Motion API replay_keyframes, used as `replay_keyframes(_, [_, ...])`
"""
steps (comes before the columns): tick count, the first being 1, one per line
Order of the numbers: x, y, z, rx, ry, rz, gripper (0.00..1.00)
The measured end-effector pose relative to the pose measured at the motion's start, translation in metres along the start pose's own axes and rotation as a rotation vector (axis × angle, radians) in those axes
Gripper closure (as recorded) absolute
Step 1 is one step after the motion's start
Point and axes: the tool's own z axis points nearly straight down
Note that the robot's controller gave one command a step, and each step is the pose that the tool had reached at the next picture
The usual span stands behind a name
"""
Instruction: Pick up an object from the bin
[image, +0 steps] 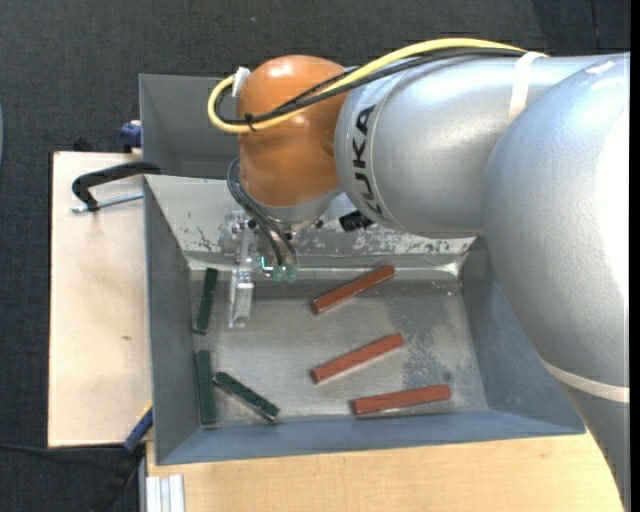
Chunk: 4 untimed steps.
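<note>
Noted bin (165, 330) floor bare in middle strip; I had room to descend there. Left wall was lined by upper green bar (205, 300), lower green bar (204, 386), and slanted green bar (245, 396) just beside it. Right side held upper brown bar (352, 289), middle brown bar (357, 359), lower brown bar (400, 400). Open lane lay between the upper two; the lower two sat near each other. Arm (450, 150) overhung back wall.

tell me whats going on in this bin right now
A KUKA arm reaches into the grey metal bin from the right. Its hand is down near the back left of the floor, just right of a dark green bar by the left wall. Nothing is visibly held. Two more green bars lie front left, and three reddish-brown bars are spread across the floor.
</note>
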Motion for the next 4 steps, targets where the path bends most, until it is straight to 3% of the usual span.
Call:
replay_keyframes(1, [-0.002, -0.001, -0.005, -0.002, -0.008, 0.003, 0.0])
replay_keyframes(2, [0.057, 0.007, 0.079, -0.002, -0.01, -0.025, 0.0])
replay_keyframes(3, [0.079, 0.007, 0.09, -0.001, -0.005, -0.008, 0.0])
replay_keyframes(4, [0.099, 0.003, 0.08, 0.0, -0.005, -0.115, 0.0])
